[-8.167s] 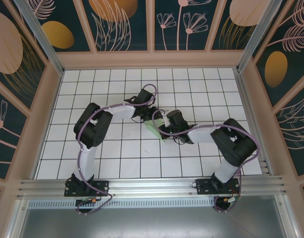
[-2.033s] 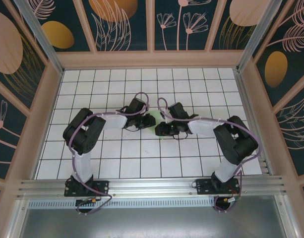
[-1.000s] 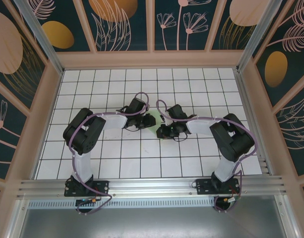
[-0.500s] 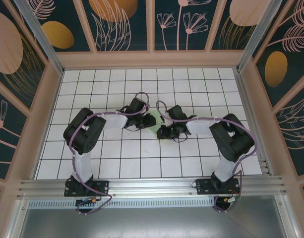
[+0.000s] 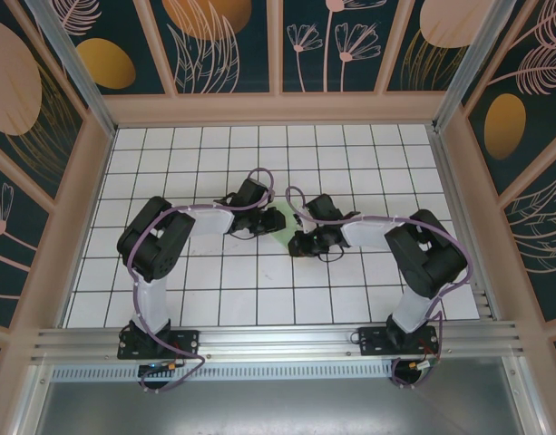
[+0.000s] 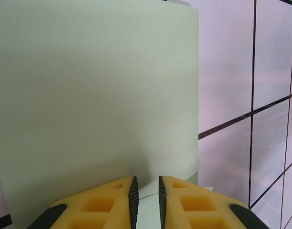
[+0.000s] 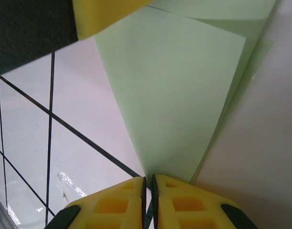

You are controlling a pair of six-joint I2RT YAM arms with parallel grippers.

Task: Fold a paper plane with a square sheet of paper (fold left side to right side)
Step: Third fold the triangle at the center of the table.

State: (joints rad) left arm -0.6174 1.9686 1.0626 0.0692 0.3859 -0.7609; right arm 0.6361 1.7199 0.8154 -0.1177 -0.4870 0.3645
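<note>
The white gridded worktop (image 5: 169, 308) carries the square sheet of paper (image 5: 279, 222) near its middle, a little toward the far edge, partly folded between the two arms. I think the main danger here is a crooked fold. If one side pulls more than the other, the thin paper can slip out of the pinch, wrinkle or tear, and the edges will not meet.

The left arm (image 5: 155, 240) is bent at the elbow and reaches inward. The right arm (image 5: 423, 258) mirrors it, so both wrists are low and close together. The left gripper (image 6: 146, 191) has narrow jaws and seems to pinch the sheet's lower edge. The right gripper (image 7: 147, 183) has its jaws almost together on a pointed corner of the paper.
</note>
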